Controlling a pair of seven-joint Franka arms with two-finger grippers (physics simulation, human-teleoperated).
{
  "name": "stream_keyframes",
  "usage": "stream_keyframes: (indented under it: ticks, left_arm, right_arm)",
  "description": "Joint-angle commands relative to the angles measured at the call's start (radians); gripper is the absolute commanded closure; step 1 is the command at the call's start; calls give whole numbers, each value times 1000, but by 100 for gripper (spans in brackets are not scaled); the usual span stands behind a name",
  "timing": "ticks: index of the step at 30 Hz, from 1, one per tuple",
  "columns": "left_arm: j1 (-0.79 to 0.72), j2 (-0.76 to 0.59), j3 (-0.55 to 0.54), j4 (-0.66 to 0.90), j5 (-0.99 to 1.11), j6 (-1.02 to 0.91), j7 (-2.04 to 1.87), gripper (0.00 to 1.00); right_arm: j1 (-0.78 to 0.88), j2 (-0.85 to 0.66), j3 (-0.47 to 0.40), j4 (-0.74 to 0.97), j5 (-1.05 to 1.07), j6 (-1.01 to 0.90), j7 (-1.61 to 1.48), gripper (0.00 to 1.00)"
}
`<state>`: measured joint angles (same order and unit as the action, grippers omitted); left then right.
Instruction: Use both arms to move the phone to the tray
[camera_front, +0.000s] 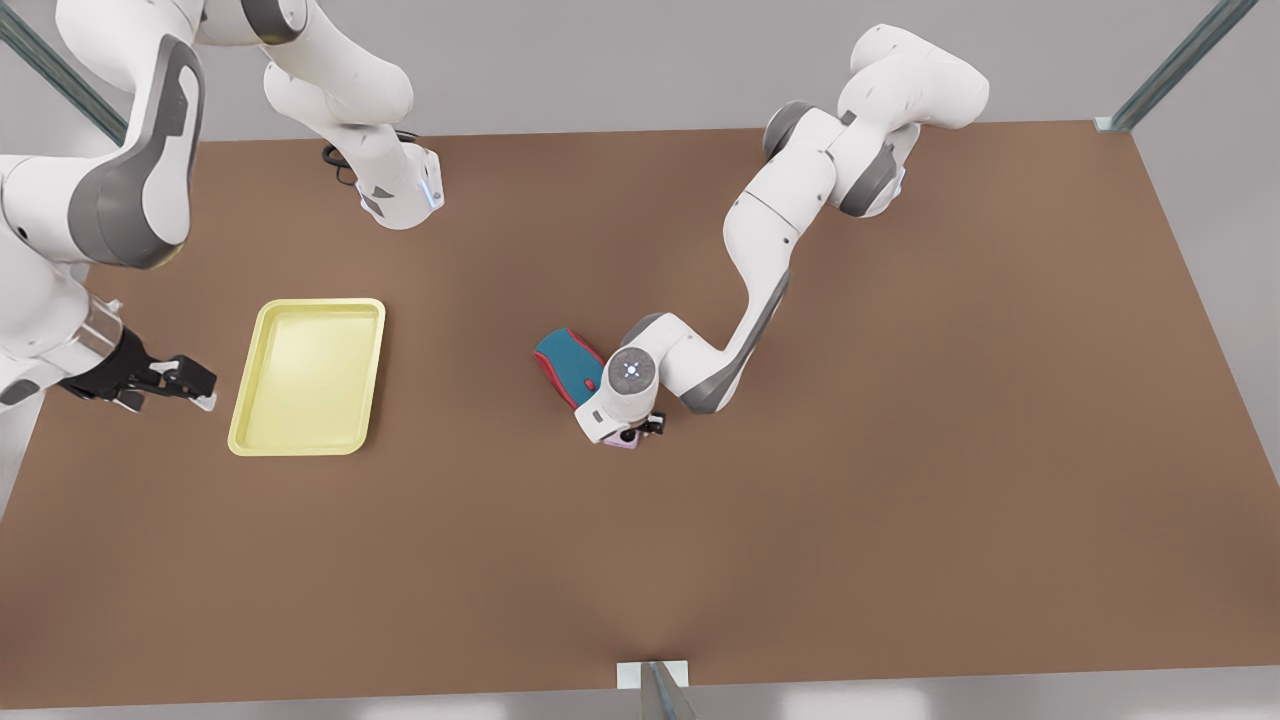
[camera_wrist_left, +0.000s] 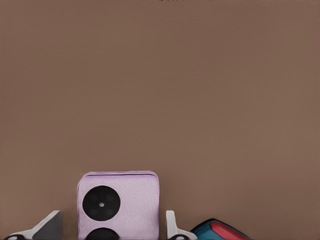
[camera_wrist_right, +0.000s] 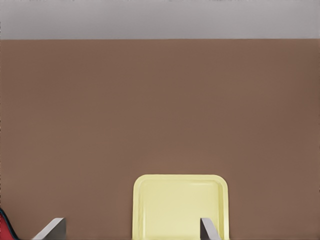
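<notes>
No readable text is showing anywhere.

The pale pink, nearly square flat phone (camera_wrist_left: 119, 206) is showing two black circles but no lettering, and the teal-and-red computer mouse (camera_front: 568, 364), pale yellow rectangular shallow tray (camera_front: 300, 438) and brown tabletop (camera_front: 900, 450) are bearing no labels, brands or numbers.

A flat brown table (camera_front: 900, 450) carries a pale yellow rectangular tray (camera_front: 308, 377), a teal-and-red computer mouse (camera_front: 568, 364) and a small pale pink phone (camera_wrist_left: 120, 205) just beside the mouse.
</notes>
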<state>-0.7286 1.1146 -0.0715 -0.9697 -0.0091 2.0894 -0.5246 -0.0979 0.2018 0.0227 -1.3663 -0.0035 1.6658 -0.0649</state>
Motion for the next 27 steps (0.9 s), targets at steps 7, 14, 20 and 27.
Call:
stream_keyframes:
  ticks: [7,14,20,27]
  left_arm:
    - [262,-263,18,-15,-5,-419,67,0]
    - [465,-648,159,-127,0,-686,244,0]
    - [678,-871,-43,-362,47,-580,347,0]
    - [707,-746,-65,-351,60,-577,445,0]
  right_arm:
    - [-2,8,-1,-11,0,-37,10,0]
    - [227,103,68,3,14,-31,352,0]
    - [503,283,74,40,-3,185,957,0]
    - [598,492,75,39,-113,439,1340,0]
